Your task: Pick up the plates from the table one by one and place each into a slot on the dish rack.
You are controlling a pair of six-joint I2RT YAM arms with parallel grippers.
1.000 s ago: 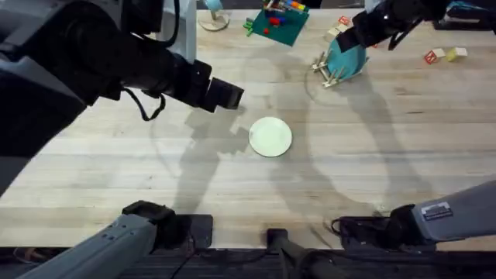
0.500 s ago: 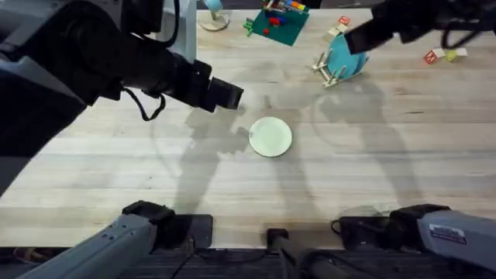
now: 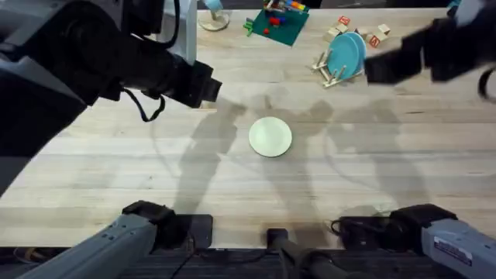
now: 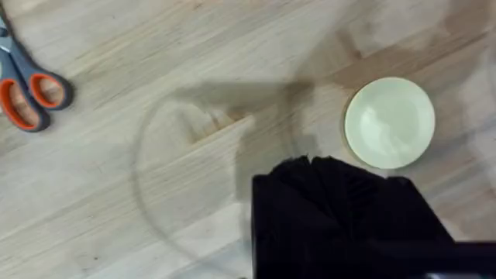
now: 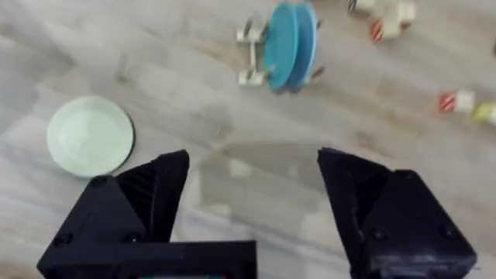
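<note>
Plates: the turquoise plate (image 3: 343, 51) stood on edge in the rack (image 3: 332, 71), in a slot between pegs, at the far right part of the table (image 3: 116, 170). In the right wrist view the rack (image 5: 252, 54) held what looked like two blue discs side by side, the turquoise plate (image 5: 283, 45) and a second blue plate (image 5: 308, 45) just beside it; both upright, edges down between pegs. Cannot tell which slots exactly. The cream plate (image 3: 270, 136) lay flat on the table near the middle, well apart from the rack, nothing touching it. Same cream plate in the left wrist view (image 4: 389, 122) and right wrist view (image 5: 90, 136), flat and bare. Right gripper (image 3: 384, 68) hung over the table just right of the rack, not touching it; its fingers (image 5: 159, 190) were spread wide apart with nothing between them, bare wood in the gap. Left gripper (image 3: 203, 87) hovered over the table left of the cream plate, apart from it; its jaws were nearly shut, a dark mass in the left wrist view. Scissors (image 4: 27, 81) with orange and grey handles lay on the table, well apart from the cream plate. Green baseplate (image 3: 277, 23) with bricks on it sat at the far edge, left of the rack. Small blocks (image 3: 377, 35) lay scattered near the rack's far side.
</note>
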